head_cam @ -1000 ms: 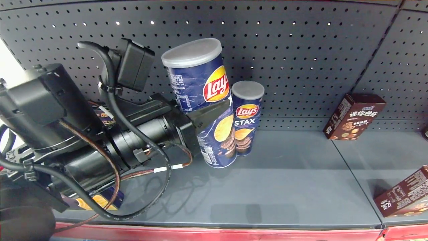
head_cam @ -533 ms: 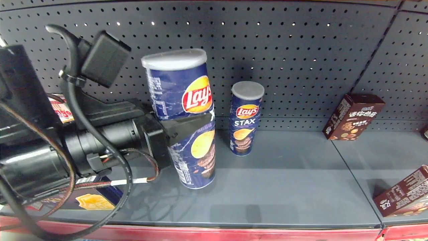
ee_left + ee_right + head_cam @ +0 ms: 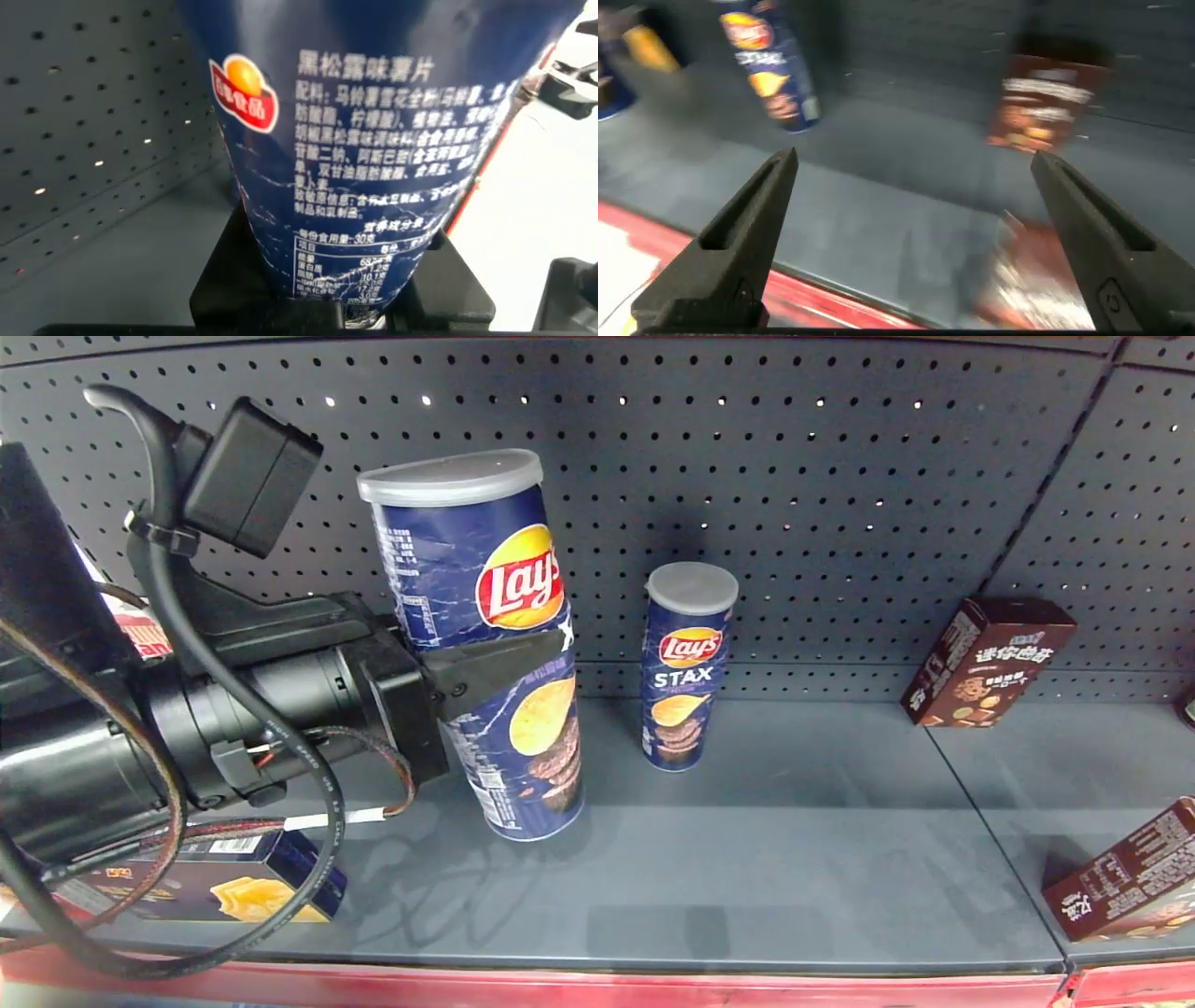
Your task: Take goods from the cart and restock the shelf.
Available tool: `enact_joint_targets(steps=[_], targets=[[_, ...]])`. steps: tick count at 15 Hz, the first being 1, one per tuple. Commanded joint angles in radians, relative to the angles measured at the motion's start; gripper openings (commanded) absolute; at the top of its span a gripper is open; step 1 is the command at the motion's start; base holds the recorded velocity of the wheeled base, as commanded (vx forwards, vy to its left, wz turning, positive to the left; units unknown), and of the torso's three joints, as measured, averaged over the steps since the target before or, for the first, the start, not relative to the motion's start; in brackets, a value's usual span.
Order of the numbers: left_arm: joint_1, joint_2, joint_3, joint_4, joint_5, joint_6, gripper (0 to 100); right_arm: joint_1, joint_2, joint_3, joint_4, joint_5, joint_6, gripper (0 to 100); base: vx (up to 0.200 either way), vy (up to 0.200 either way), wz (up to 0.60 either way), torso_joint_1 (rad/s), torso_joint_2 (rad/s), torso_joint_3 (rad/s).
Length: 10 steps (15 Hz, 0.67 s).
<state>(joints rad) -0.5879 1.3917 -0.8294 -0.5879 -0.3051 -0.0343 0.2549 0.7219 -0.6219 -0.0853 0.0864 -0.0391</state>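
Observation:
My left gripper (image 3: 499,665) is shut on a tall dark blue chips can (image 3: 471,616) with a grey lid, gripping it around the middle. The can leans with its top toward the left. Its bottom is at the grey shelf board (image 3: 794,859), and I cannot tell whether they touch. In the left wrist view the can's label (image 3: 374,168) is close up. A second blue chips can (image 3: 686,672) stands upright by the pegboard, apart to the right. My right gripper (image 3: 915,243) hangs open over the shelf front, with that standing can (image 3: 771,65) farther off.
A brown snack box (image 3: 990,658) leans on the pegboard at the right, and another (image 3: 1130,882) lies at the right front edge. A dark blue box (image 3: 252,891) lies at the front left under my left arm. The red shelf edge (image 3: 607,989) runs along the front.
My left arm has carried the tall can leftward and toward the shelf front, away from the standing can. The standing can and the boxes have not moved.

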Motion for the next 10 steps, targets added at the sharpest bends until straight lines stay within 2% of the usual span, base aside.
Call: enact_joint_targets(steps=[1,3,7,10], targets=[[0.013,0.004,0.007,0.0,0.0,0.005,0,0.106,0.168,-0.062,-0.004,0.021,0.001,100,0.0,0.0,0.0,0.0,0.0,0.0],[0.014,0.029,-0.01,-0.001,0.0,0.01,0,0.139,0.254,-0.085,-0.031,0.09,0.001,100,0.0,0.0,0.0,0.0,0.0,0.0],[0.014,0.061,-0.007,-0.043,-0.002,0.01,0,0.152,0.396,-0.124,-0.059,0.095,-0.008,100,0.0,0.0,0.0,0.0,0.0,0.0],[0.014,0.066,-0.007,-0.043,0.0,0.008,0,0.115,0.525,-0.114,-0.232,0.15,-0.051,100,0.0,0.0,0.0,0.0,0.0,0.0]])
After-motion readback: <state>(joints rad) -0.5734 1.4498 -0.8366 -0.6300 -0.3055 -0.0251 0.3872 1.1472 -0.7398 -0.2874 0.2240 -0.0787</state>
